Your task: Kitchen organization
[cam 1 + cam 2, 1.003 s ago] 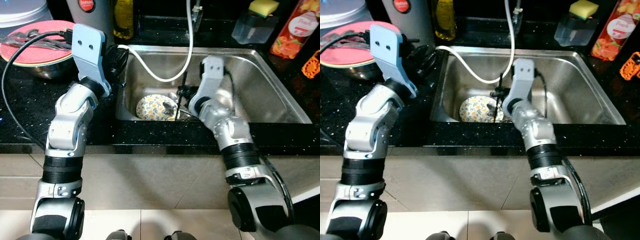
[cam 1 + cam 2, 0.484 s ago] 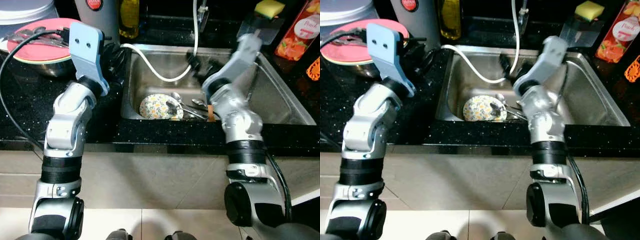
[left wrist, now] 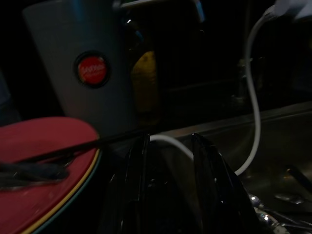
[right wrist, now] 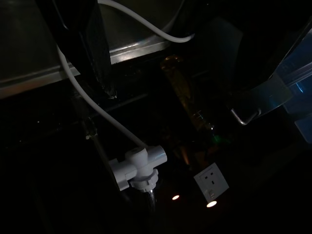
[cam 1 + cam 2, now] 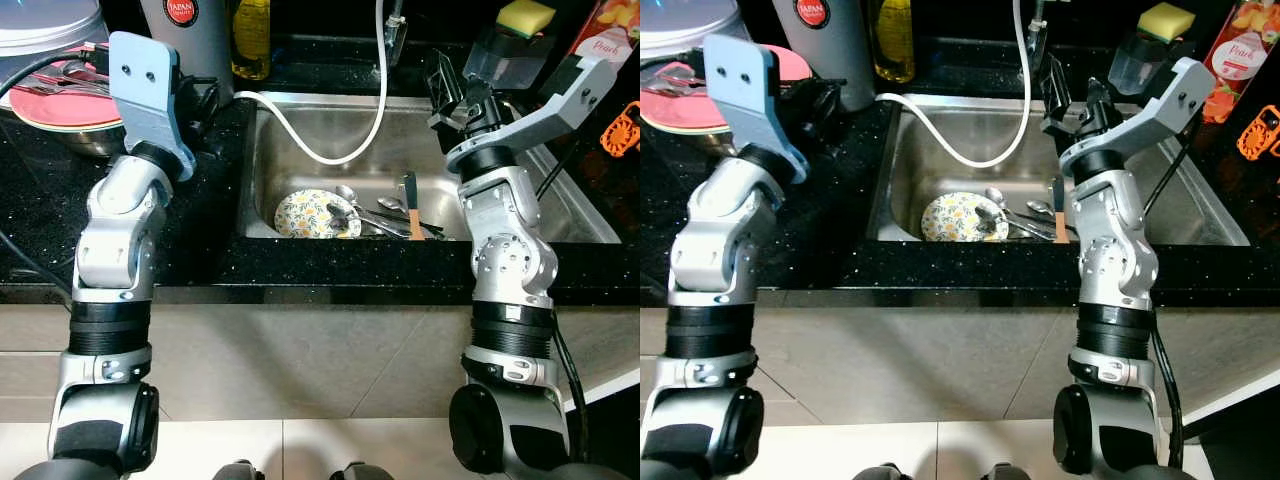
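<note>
In the steel sink point(image 5: 545, 205) lies a floral plate point(image 5: 312, 213) with spoons and other cutlery point(image 5: 378, 215) next to it, plus a wooden-handled utensil point(image 5: 410, 207). My right gripper point(image 5: 456, 92) is raised above the sink's back right part, near the faucet, open with nothing in it. One of its black fingers point(image 4: 95, 53) crosses the right wrist view beside the white hose point(image 4: 97, 112). My left gripper point(image 5: 203, 100) hovers over the black counter just left of the sink, open and empty; its fingers point(image 3: 139, 190) point past a red plate point(image 3: 44, 161).
A pink plate point(image 5: 50, 100) with cutlery rests on a metal bowl at the back left. A grey flask point(image 5: 190, 30) and a yellow bottle point(image 5: 250, 40) stand behind the sink. The hose point(image 5: 330, 155) hangs into the basin. A sponge holder point(image 5: 510, 45) and an orange bottle point(image 5: 600, 35) stand back right.
My right gripper has lifted out of the sink, away from the plate and cutlery, up toward the back right. The left arm has stayed about where it was. The camera shifted slightly.
</note>
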`<state>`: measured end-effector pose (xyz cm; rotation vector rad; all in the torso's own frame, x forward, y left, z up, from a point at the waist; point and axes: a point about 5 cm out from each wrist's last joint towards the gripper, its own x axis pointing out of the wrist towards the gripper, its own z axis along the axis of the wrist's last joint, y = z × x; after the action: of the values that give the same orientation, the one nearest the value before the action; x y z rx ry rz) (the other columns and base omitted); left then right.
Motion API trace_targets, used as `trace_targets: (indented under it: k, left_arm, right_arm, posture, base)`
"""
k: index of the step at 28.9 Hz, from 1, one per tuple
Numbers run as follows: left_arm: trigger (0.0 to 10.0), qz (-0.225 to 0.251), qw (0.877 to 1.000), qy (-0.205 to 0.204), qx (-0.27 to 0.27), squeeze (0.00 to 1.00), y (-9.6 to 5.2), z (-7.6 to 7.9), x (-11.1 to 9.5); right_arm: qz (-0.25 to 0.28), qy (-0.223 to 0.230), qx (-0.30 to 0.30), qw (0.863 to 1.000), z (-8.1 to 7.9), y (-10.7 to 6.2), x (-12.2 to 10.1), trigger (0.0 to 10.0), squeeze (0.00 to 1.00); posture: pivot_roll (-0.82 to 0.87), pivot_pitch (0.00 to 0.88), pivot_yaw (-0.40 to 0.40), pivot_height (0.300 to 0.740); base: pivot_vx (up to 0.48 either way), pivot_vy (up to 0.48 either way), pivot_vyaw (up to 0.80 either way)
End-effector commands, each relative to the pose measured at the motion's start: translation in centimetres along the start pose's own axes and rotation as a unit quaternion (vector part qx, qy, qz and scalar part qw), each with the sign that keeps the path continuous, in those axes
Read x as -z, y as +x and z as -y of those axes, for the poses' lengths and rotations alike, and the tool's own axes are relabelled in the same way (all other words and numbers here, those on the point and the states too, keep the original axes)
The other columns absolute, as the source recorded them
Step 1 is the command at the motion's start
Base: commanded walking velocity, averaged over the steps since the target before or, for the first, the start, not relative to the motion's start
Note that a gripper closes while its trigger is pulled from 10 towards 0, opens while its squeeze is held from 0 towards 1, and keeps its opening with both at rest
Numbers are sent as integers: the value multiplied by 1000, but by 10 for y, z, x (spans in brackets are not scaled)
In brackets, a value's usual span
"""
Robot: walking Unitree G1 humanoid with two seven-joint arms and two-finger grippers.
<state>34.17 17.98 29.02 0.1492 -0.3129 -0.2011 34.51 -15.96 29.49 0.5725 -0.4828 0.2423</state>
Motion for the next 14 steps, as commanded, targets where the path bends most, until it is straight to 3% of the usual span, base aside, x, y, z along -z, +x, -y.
trace_targets:
  k: [1,4,10,14]
  left_arm:
    - [10000,-8,1000,8,-4,0,0,-4,2]
    - [10000,-8,1000,-2,-6,0,1,-2,4]
    - [10000,-10,1000,-9,-14,0,3,-5,5]
    - [10000,-12,1000,-1,-17,0,4,-6,6]
  right_arm:
    - [7,-6,4,1000,1,-3,-5,10000,0]
    - [5,-6,8,1000,3,-6,-5,10000,0]
    - [3,-9,8,1000,4,-6,-4,10000,0]
    - [2,-10,8,1000,4,-6,-3,10000,0]
  posture:
    - [84,46,-29,740]
    - [80,44,-29,740]
    - [81,43,-28,740]
    - [82,41,-28,740]
  base:
    - [0,0,0]
    - [0,0,0]
    - [0,480,0]
    - [0,167,0]
